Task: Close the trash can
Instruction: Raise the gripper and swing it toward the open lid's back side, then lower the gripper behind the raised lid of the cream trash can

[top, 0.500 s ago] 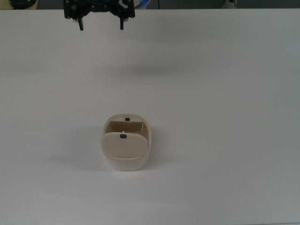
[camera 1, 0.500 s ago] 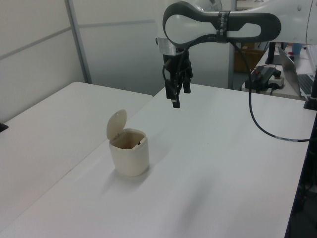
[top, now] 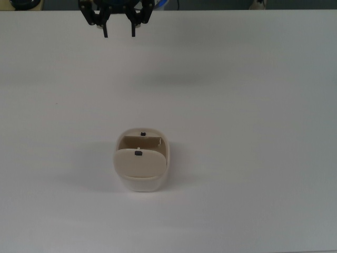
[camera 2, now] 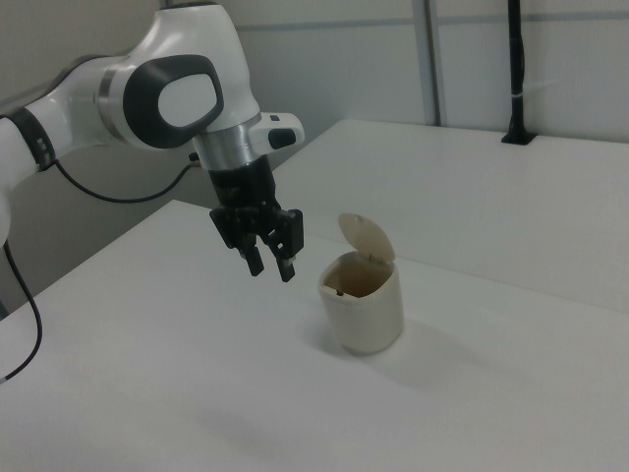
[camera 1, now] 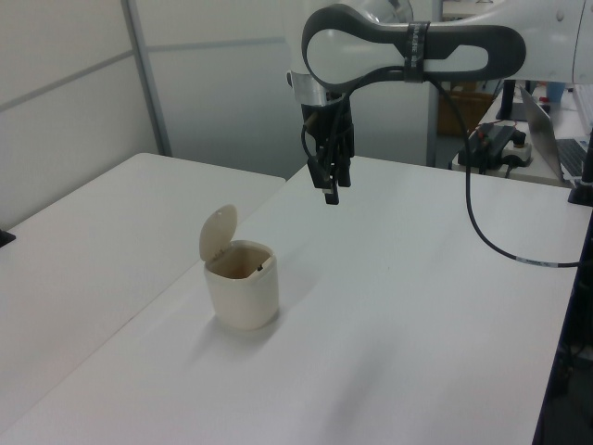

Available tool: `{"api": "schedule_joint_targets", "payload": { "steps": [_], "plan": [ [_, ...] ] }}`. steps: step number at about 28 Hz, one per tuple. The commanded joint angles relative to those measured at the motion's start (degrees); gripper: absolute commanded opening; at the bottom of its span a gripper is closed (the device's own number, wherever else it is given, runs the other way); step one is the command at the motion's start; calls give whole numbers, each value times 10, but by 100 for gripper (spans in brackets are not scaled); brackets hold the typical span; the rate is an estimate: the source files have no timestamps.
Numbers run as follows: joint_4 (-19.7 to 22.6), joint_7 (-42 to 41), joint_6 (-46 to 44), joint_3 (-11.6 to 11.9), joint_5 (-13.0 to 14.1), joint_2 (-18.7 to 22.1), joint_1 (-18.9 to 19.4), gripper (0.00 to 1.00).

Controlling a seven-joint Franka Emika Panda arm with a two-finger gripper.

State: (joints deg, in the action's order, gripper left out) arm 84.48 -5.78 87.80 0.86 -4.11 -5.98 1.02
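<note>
The cream trash can stands on the white table, a little below centre in the top view. Its flat hinged lid is raised upright over the open mouth, with a small black button near its edge. The left view shows the can and the raised lid; so does the right view, can and lid. My gripper hangs in the air well beyond the can, at the top view's upper edge. Its fingers point down with a gap between them and hold nothing. It also shows as gripper and gripper.
A second white table adjoins on the left view's left. A black cable trails from the arm, and a laptop and other gear stand behind at the left view's right. A black post stands on the far table in the right view.
In the top view the two fingertips stand closer together than before, and the wrist has turned slightly. The trash can and its lid have not moved.
</note>
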Motion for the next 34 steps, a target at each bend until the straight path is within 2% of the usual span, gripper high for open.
{"api": "schedule_joint_targets", "payload": {
  "steps": [1,8,13,18,28,34],
  "plan": [
    [10,-8,1,2,-6,10,4,0],
    [9,-8,3,1,-5,8,4,0],
    [9,-7,55,1,2,7,4,0],
    [10,-6,158,1,28,5,4,0],
    [12,3,377,-3,24,-40,13,0],
    [11,52,484,-3,21,-91,13,0]
  ]
}}
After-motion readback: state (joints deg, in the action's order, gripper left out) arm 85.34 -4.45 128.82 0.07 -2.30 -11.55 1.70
